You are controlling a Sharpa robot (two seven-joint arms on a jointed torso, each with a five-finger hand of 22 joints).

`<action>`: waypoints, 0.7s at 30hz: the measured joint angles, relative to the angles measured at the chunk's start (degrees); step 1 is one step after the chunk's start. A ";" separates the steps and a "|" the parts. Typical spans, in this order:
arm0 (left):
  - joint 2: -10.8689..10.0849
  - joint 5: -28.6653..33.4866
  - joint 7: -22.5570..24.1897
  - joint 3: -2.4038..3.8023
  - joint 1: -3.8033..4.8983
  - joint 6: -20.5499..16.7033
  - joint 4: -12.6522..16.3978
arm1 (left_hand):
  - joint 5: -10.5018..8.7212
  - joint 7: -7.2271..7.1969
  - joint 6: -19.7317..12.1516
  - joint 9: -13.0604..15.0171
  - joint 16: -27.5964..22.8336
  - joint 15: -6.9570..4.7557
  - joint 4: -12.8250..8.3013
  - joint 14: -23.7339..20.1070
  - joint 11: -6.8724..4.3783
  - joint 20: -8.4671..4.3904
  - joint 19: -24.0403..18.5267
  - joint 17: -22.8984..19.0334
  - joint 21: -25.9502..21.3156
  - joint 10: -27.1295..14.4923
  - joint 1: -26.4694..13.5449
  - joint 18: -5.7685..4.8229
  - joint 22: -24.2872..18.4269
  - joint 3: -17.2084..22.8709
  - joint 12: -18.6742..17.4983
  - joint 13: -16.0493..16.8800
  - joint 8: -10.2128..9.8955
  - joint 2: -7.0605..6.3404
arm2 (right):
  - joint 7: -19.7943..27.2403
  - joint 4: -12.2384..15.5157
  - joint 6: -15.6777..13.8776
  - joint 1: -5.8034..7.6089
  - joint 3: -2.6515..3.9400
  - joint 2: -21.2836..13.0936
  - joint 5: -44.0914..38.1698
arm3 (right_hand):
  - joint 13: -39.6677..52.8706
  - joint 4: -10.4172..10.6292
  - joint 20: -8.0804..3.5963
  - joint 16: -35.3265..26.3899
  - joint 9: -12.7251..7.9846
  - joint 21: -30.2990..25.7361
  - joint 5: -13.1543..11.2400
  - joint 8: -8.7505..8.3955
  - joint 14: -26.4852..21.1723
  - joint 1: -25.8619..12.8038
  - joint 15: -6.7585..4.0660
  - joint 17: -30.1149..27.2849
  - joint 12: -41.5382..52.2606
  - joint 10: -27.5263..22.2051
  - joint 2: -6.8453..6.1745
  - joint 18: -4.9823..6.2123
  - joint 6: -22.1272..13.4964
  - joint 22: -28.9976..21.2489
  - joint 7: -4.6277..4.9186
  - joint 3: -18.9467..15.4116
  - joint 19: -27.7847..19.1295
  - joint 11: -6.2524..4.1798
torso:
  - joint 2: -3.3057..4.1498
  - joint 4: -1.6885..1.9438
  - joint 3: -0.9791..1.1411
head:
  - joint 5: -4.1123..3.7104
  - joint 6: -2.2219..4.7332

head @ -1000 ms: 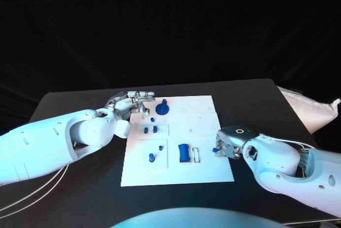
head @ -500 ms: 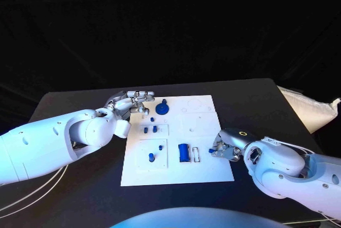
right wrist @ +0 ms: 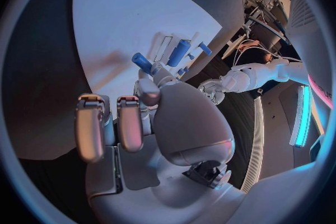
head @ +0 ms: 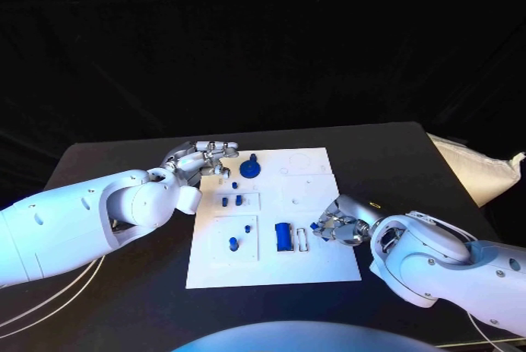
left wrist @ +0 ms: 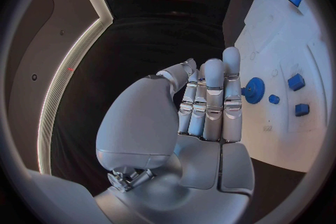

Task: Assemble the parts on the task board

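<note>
— What did the right hand (head: 337, 229) have?
— A small blue peg (right wrist: 141, 60) pinched at its fingertips, over the task board (head: 329, 270) beside the blue cylinder (head: 284, 236).
— And the left hand (head: 203, 159)?
— Farther off at the board's far corner near the blue gear (head: 251, 169), fingers together, holding nothing.

Parts (head: 284, 236) on task board (head: 312, 268)

One task board (head: 312, 268), two robot hands, several blue parts (head: 284, 236).

White task board (head: 312, 264), blue parts (head: 284, 236), black table (head: 131, 291), silver right hand (head: 337, 227).
</note>
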 measured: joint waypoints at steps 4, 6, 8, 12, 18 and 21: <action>0.01 -0.01 -0.01 0.00 0.00 0.00 0.05 | 0.00 0.00 0.00 0.00 0.00 0.00 0.00 0.00 0.00 0.00 0.00 0.00 0.00 0.00 0.00 0.00 0.00 0.00 0.00 0.00 0.00 0.00 | -0.01 -0.59 0.10 0.02 0.00 1.17 2.88 | 0.04 0.67 0.00 0.00 0.00 0.00 0.54 0.03 0.00 -1.17 0.00 0.00 0.65 0.39 -1.17 0.00 0.20 0.00 0.20 1.01 0.00 -0.01 | 0.01 0.01 -0.01 | -0.07 0.02; 0.02 -0.01 -0.01 0.00 0.00 0.01 0.06 | 0.00 0.00 0.00 0.00 0.00 0.00 0.00 0.00 0.00 0.00 0.00 0.00 0.00 0.00 0.00 0.01 0.00 0.00 0.00 0.00 0.02 0.00 | -0.04 -0.76 0.20 0.02 0.00 1.49 3.49 | 0.71 0.92 0.00 0.00 0.00 0.00 1.47 0.21 0.00 -1.65 0.00 0.00 0.99 0.51 -1.66 0.00 0.21 0.00 0.20 1.39 0.00 -0.10 | 0.01 0.01 -0.01 | -0.07 0.02; 0.03 -0.02 -0.02 0.00 0.00 0.01 0.08 | 0.14 0.00 0.00 0.00 0.00 0.00 0.00 0.00 0.00 0.00 0.00 -0.09 0.00 0.00 0.11 0.00 -0.05 0.00 0.01 0.00 0.24 0.11 | -0.12 -1.10 0.47 0.03 0.00 2.06 4.35 | 2.35 1.31 0.00 0.00 0.00 0.00 2.86 0.96 0.00 -2.47 0.00 0.00 2.01 0.96 -2.44 0.00 0.36 0.00 0.22 1.78 0.00 -0.07 | 0.01 0.01 -0.01 | -0.08 0.02; 0.05 -0.02 -0.03 0.00 0.00 0.03 0.11 | 0.30 0.00 0.00 0.00 0.00 0.00 0.00 0.00 0.00 0.00 0.00 -0.13 0.00 0.00 0.31 0.00 -0.06 0.00 0.32 0.00 0.23 0.31 | -0.23 -1.69 1.31 0.03 0.00 2.91 5.41 | 3.08 2.06 0.00 0.00 0.09 0.00 4.95 1.20 -0.22 -3.96 -0.21 0.00 3.56 1.46 -2.87 0.00 0.93 0.05 0.09 1.79 0.00 -0.03 | 0.02 0.00 0.03 | -0.10 -0.02; 0.05 -0.04 -0.05 0.01 0.00 0.07 0.13 | 0.55 0.00 0.00 0.00 0.18 0.00 -0.20 0.00 0.00 0.00 0.00 -0.25 0.00 0.00 0.48 0.01 -0.06 0.20 0.32 -0.02 0.23 0.48 | -0.38 -2.55 2.75 0.03 0.00 3.87 6.22 | 3.58 2.28 -0.33 0.00 0.15 0.00 5.26 1.31 -0.23 -4.43 -0.21 -0.01 4.07 1.81 -2.61 0.00 1.10 0.04 -0.04 1.91 -0.08 0.00 | 0.02 -0.06 0.07 | 0.08 -0.12; 0.05 -0.09 -0.10 0.01 0.00 0.16 0.16 | 0.64 0.00 0.00 0.00 0.29 0.01 -0.34 0.01 0.00 0.00 0.00 -0.29 0.00 0.00 0.62 0.00 -0.06 0.34 0.32 -0.06 0.23 0.62 | -0.45 -2.78 3.26 0.03 0.00 4.25 6.30 | 3.58 2.29 -0.41 0.00 0.33 0.00 5.45 1.31 -0.23 -4.51 -0.20 0.02 4.35 1.82 -2.69 0.00 1.11 0.04 -0.05 1.92 0.00 -0.01 | 0.03 -0.07 0.07 | 0.14 -0.14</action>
